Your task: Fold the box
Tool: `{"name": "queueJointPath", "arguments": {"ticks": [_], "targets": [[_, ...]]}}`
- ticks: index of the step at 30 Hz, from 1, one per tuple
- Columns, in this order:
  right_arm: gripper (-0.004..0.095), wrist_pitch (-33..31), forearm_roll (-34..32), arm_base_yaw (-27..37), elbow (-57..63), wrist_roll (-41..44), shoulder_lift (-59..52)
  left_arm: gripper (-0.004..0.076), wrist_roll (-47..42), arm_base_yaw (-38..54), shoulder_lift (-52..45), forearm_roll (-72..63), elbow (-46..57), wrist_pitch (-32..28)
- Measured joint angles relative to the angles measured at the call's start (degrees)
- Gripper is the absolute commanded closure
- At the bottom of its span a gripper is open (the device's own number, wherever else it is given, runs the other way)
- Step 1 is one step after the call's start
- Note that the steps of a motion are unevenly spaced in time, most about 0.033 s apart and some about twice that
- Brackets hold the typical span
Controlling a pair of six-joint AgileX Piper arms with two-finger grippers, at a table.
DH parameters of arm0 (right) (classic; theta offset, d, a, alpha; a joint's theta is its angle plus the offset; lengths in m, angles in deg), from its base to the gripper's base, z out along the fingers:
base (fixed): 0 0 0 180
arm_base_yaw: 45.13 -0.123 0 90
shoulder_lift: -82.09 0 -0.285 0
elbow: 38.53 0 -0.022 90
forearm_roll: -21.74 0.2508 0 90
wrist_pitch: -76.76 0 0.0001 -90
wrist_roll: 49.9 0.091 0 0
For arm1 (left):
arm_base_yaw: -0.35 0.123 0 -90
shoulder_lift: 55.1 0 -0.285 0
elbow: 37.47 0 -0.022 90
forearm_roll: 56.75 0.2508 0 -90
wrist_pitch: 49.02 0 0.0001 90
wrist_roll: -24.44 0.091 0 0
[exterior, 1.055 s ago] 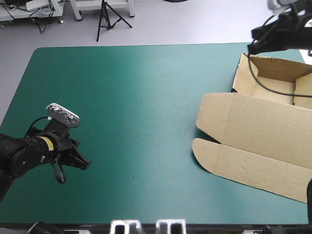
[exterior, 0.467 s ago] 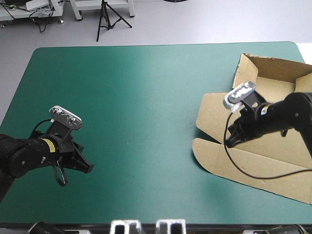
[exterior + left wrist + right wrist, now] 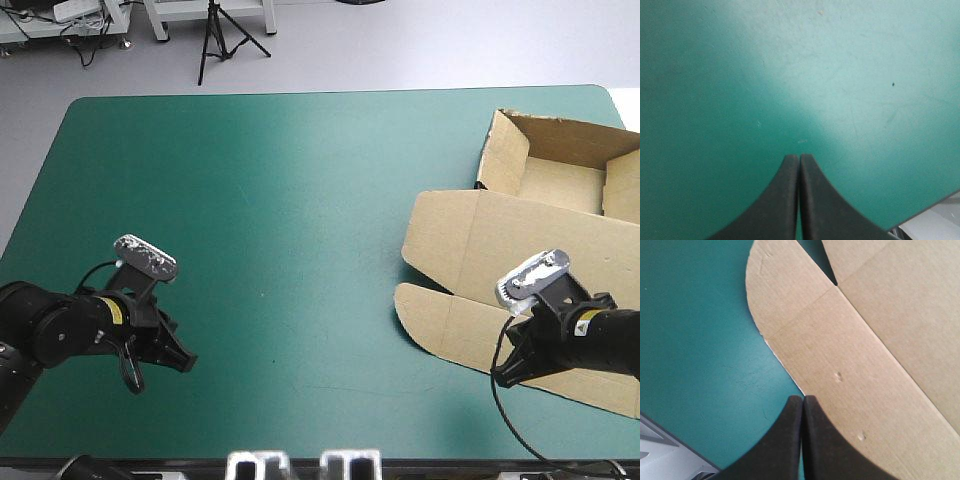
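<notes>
The brown box (image 3: 540, 270) lies at the table's right side, its far part raised into walls (image 3: 545, 140), its near lid panels flat with rounded flaps (image 3: 425, 310). My right gripper (image 3: 505, 375) hovers over the near edge of the flat lid, shut with nothing between its fingers. In the right wrist view its tips (image 3: 802, 399) meet right at the edge of the brown box (image 3: 860, 355), by the rounded flap. My left gripper (image 3: 185, 362) is shut and empty, low over bare teal-green cover (image 3: 790, 75) near the front left, far from the box.
The teal-green table (image 3: 280, 230) stretches wide between the two arms. Its front edge (image 3: 935, 210) runs well in front of the left gripper. A black tripod (image 3: 215, 40) stands on the floor beyond the far edge.
My right arm has swung down from above the box's far walls, across the lid, to its near edge. The left gripper has drifted slightly toward the front edge.
</notes>
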Motion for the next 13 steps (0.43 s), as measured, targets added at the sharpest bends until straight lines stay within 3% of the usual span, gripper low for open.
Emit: {"name": "queueJointPath", "arguments": {"ticks": [6,13], "targets": [[0.0926,0.0,-0.33,0.0,0.16,2.24,-1.26,0.0732,-0.06,0.0,-1.06,-2.45,5.73,-0.75],[0.0926,0.0,-0.38,0.0,0.16,2.64,-1.26,0.0732,-0.2,0.0,-9.78,-2.84,6.42,-1.3]]}}
